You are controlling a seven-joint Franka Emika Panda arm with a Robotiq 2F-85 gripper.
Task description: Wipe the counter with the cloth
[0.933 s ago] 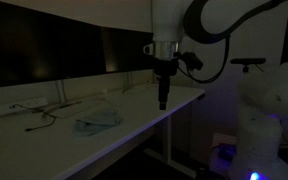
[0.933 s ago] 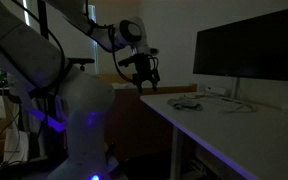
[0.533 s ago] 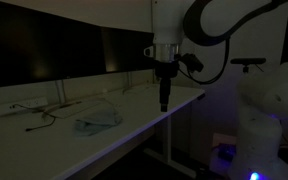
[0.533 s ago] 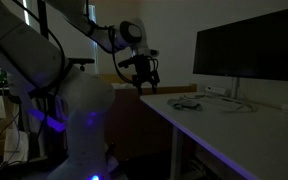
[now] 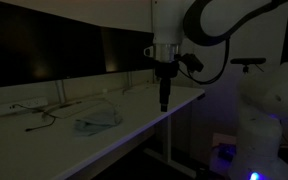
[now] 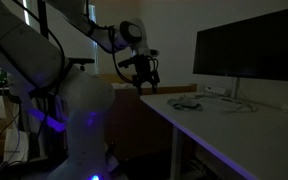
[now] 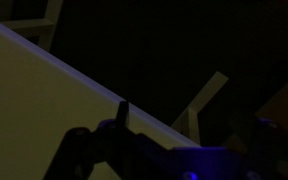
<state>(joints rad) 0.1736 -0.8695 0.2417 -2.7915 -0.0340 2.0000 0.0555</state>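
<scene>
One arm: a white robot arm (image 5: 219,20) reaches in from above near the end of the counter (image 5: 44,148), with its wrist pointing straight down.
Gripper: the gripper (image 5: 164,100) hangs over the end of the counter and does not touch the top. It also shows in an exterior view (image 6: 146,85), beside the counter's end.
Jaws: spread apart as far as the dim light shows, with nothing between them. The tool has hold of nothing.
Cloth: the cloth (image 5: 97,121) lies crumpled on the counter top, well apart from the gripper and untouched. It sits between the gripper and the cables (image 5: 39,115), in front of the monitors (image 5: 64,50).
Counter: long, pale and flat, with a thin edge. It appears in both exterior views (image 6: 224,135) and as a pale slanted surface in the wrist view (image 7: 34,95).
Monitors: dark screens stand along the back of the counter, also seen in an exterior view (image 6: 249,50).
Cables: thin dark loops lie on the top just below the monitors.
Wrist view: very dark. The gripper's parts are only dim shapes along the bottom, and one finger shows as a dark upright tab against the counter's edge. The counter's edge runs diagonally across the frame.
Base: the rounded white robot body (image 5: 269,110) stands beside the counter with a blue glow at its foot.
</scene>
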